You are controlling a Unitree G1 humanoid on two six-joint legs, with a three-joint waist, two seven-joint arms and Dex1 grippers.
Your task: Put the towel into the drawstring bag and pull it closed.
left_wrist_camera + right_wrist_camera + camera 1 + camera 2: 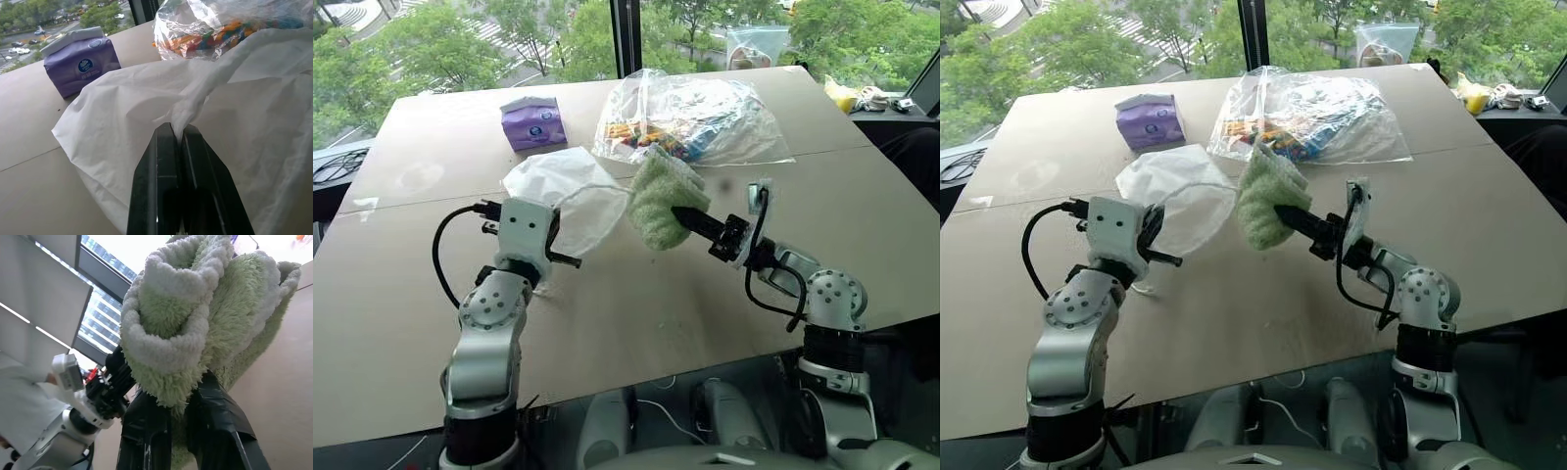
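The pale-green fluffy towel (656,196) hangs bunched in the air over the middle of the table, and my right gripper (687,216) is shut on its lower part. In the right wrist view the towel (195,318) drapes over both black fingers (146,431). Just left of it, the milky-white drawstring bag (566,188) is lifted off the table (636,323) and billows toward the towel. My left gripper (177,129) is shut on a pinch of the bag's thin fabric (146,107). Towel and bag almost touch; I cannot make out the bag's mouth.
A purple tissue pack (533,122) lies behind the bag. A clear crinkly bag of colourful items (700,117) lies behind the towel. Another clear bag (756,44) stands at the far edge by the window, and small objects (862,96) sit off the back right corner.
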